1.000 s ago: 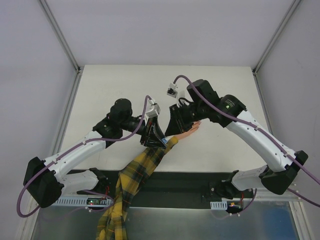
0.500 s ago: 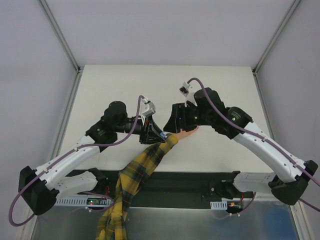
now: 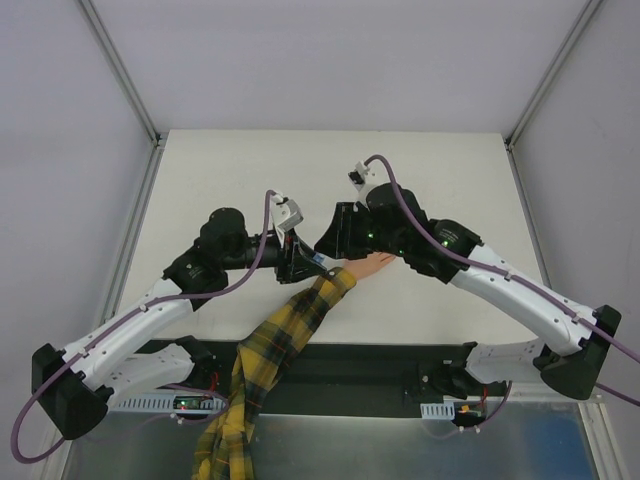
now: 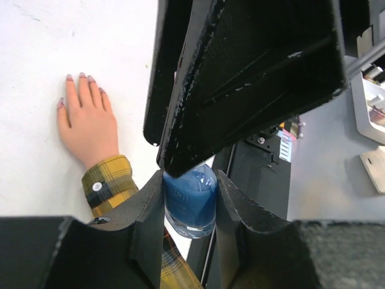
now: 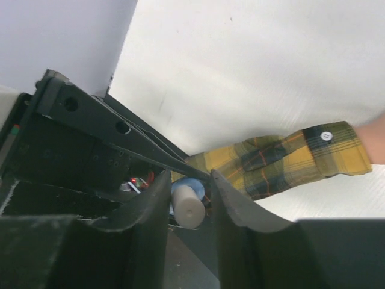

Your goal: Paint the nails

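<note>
R gripper [image 5: 187, 182] shifted left off hand [image 3: 372, 263], now meets L gripper [image 4: 189, 180]. Near: plaid sleeve [image 3: 290, 335] on table [image 3: 450, 170]. L jaws clamp blue polish bottle [image 4: 190, 205]. R jaws narrow, flanking white cap [image 5: 187, 211]; can't tell if gripping. Farther: nails [image 4: 79, 77] at fingertips, hand flat.

blue polish bottle [image 4: 189, 195], white cap | yellow plaid sleeve [image 3: 285, 340] lying over white table [image 3: 230, 170] near edge

Two robot arms, left [image 3: 150, 305] and right [image 3: 510, 285]. One peach hand [image 4: 90, 123], one plaid sleeve [image 3: 285, 335]. One blue polish bottle [image 4: 189, 201].
</note>
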Controlling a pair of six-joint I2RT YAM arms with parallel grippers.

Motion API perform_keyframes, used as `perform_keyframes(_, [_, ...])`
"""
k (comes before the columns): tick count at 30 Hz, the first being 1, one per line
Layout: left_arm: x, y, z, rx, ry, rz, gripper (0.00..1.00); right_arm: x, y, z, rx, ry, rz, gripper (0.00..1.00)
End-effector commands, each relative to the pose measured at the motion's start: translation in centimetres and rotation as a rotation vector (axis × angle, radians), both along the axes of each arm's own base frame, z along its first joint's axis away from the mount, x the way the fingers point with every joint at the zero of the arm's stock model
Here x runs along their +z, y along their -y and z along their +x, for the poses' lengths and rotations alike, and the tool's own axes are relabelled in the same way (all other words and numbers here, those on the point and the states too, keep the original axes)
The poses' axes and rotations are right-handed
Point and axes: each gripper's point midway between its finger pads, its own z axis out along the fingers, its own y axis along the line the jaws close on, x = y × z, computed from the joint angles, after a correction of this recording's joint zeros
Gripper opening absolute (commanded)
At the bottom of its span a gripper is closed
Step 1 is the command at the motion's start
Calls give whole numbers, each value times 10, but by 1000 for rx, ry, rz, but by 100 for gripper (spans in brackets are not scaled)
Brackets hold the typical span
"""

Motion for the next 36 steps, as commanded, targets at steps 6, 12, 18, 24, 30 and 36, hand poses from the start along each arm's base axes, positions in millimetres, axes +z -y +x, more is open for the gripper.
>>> perform_keyframes(6, [19,-1,-8,-31,79,-48,0,13,-6,3,19,82,35,1])
perform_keyframes(12, [35,5,-42,-246,48,-128,0,9,-9,-15,303,332,34,1])
perform_keyframes(18, [58,-3,-86,-508,51,-243,0,25,-20,-82,759,521,300,1])
perform_keyframes(24, [60,-13,-104,-603,33,-260,0,27,-22,-96,865,493,379,0])
perform_keyframes(30, [53,-3,-84,-476,14,-234,0,36,-7,-59,544,445,256,17])
perform_keyframes(36, [38,0,-40,-191,71,-151,0,34,27,-15,68,278,118,58])
